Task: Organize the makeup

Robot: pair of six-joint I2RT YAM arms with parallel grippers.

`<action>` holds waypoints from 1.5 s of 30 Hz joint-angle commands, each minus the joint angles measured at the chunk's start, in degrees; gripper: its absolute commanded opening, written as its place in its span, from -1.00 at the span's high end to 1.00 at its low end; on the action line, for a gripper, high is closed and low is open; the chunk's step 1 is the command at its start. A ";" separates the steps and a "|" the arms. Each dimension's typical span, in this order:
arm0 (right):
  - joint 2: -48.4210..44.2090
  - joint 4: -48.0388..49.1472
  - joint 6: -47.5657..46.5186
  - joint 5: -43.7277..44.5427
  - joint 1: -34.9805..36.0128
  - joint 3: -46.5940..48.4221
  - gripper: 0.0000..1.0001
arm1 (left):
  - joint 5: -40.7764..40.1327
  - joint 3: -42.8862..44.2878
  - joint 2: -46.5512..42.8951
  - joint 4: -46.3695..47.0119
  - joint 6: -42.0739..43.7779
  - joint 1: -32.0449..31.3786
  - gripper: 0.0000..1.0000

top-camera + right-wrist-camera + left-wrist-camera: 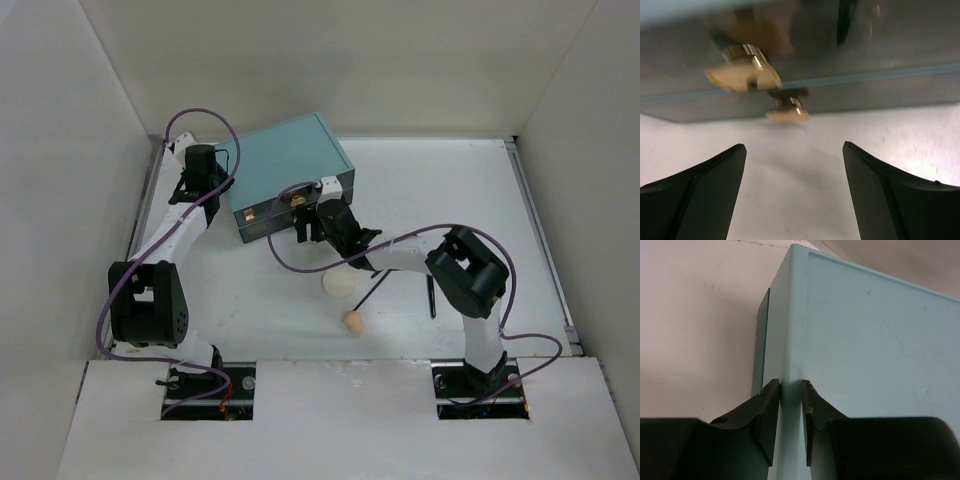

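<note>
Risk first: right claw (pixel 795 170) is wide, nothing between its fingers, facing the front of the teal box (pixel 865 365). Upper gold handle (pixel 745 70) and lower gold handle (pixel 787 112) both sit up-left of the gap, not centred, and the view is blurred. If it closes from here it likely misses or clips a knob edge and slips off.

Left claw (pixel 790 390) is narrow, pinched on the box's vertical corner edge at bottom centre of its view. That is a thin hold, so a hard drawer pull could twist the box out of it.

The right arm and its cable hang over the loose items mid-frame, and a swing could sweep them.

Makeup, top view, all loose on the table (pixel 450 200):
- cream puff (pixel 340 285), round and pale, centre of frame
- peach sponge (pixel 353 322), small and egg-shaped, just below the puff
- black pencil (pixel 432 297), thin, lying right of centre
- second pencil (pixel 370 290), diagonal, beside the puff

No compacts or bottle visible. Both drawers look shut.
</note>
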 commanded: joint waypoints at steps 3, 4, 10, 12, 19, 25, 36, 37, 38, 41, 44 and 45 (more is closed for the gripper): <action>-1.57 4.80 1.32 -0.97 1.25 -2.94 -0.72 | 5.14 -2.37 0.50 -7.08 0.73 -1.55 0.84; -0.95 5.24 1.50 -1.23 1.25 -2.24 -0.72 | 5.14 -2.28 0.59 -7.08 0.73 -1.63 0.84; 4.40 7.53 0.80 -5.10 0.37 2.60 -0.76 | 5.49 -2.02 1.12 -7.87 0.81 -1.72 0.84; 6.16 8.05 0.71 -5.28 0.20 4.00 -0.66 | 5.49 -1.84 1.38 -8.13 0.81 -1.72 0.84; 9.07 5.86 1.24 -5.45 -0.59 9.37 -0.68 | 5.58 -1.75 1.21 -8.13 0.81 -1.98 0.84; 10.12 5.24 0.45 -6.94 -1.03 11.13 -0.64 | 5.58 -2.28 0.24 -7.96 0.81 -1.98 0.84; 11.35 2.87 0.36 -13.89 -3.32 13.68 -0.47 | 5.58 -2.46 -0.64 -7.96 0.90 -1.81 0.84; 11.53 2.78 0.44 -13.89 -3.41 13.85 -0.38 | 5.58 -2.37 -0.55 -7.96 0.90 -1.81 0.84; 11.79 2.78 0.53 -13.89 -3.41 14.12 -0.27 | 5.58 -2.28 -0.46 -7.96 0.90 -1.81 0.84; 11.97 1.82 0.27 -13.10 -3.41 14.03 0.05 | 5.58 -1.93 -0.11 -7.96 0.90 -1.81 0.84; 10.57 1.81 0.88 -12.31 -3.32 11.58 0.33 | 5.58 -1.58 0.24 -7.96 0.90 -1.90 0.84; 9.70 2.16 1.06 -11.96 -3.32 10.26 0.42 | 5.58 -1.58 0.33 -7.96 0.90 -1.90 0.84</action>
